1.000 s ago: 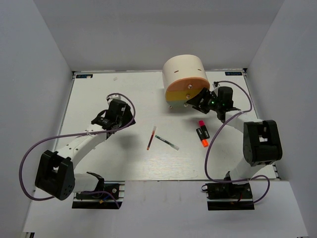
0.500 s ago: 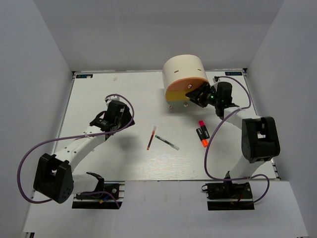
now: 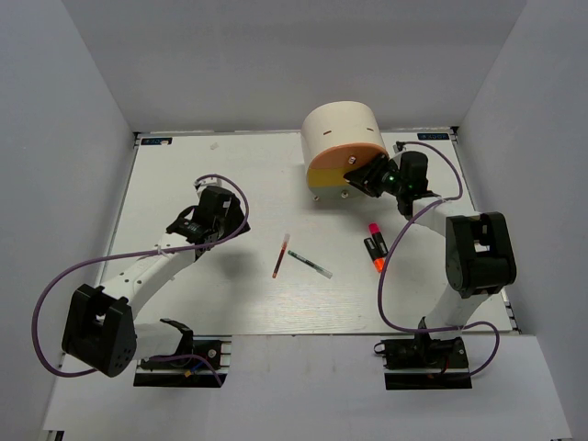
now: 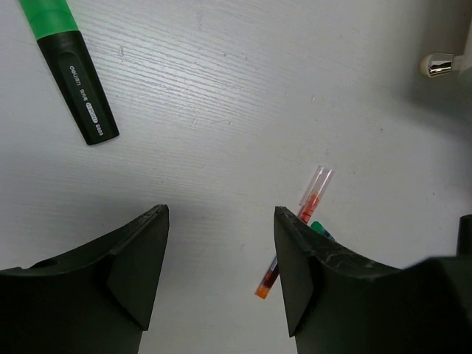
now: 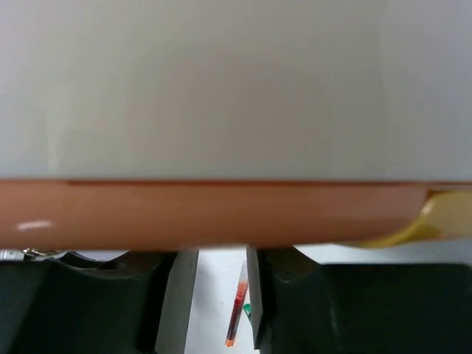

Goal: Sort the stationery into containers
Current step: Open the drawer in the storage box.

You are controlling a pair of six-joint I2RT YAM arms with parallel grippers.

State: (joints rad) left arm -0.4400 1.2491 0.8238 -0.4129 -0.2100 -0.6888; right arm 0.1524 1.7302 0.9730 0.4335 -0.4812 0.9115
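The cream organiser (image 3: 342, 129) stands at the back of the table, its orange drawer (image 3: 342, 152) above the yellow one (image 3: 323, 175). My right gripper (image 3: 362, 175) is pressed against these fronts. In the right wrist view the orange front (image 5: 221, 214) hides the tips of my right gripper (image 5: 221, 254), and only a narrow gap shows between the fingers. A red pen (image 3: 280, 256) and a clear pen (image 3: 310, 265) lie mid-table. The pink-capped highlighter (image 3: 375, 231) and the orange-capped one (image 3: 378, 259) lie right of them. My left gripper (image 4: 221, 214) hovers open over bare table.
A green-capped black highlighter (image 4: 74, 74) lies on the table ahead of my left gripper. A chrome foot (image 4: 442, 65) of the organiser shows at the top right of the left wrist view. White walls close in the table on three sides.
My right gripper has moved up, from the yellow front onto the drawer fronts' upper part, and its jaws have narrowed. The left arm has hardly moved.
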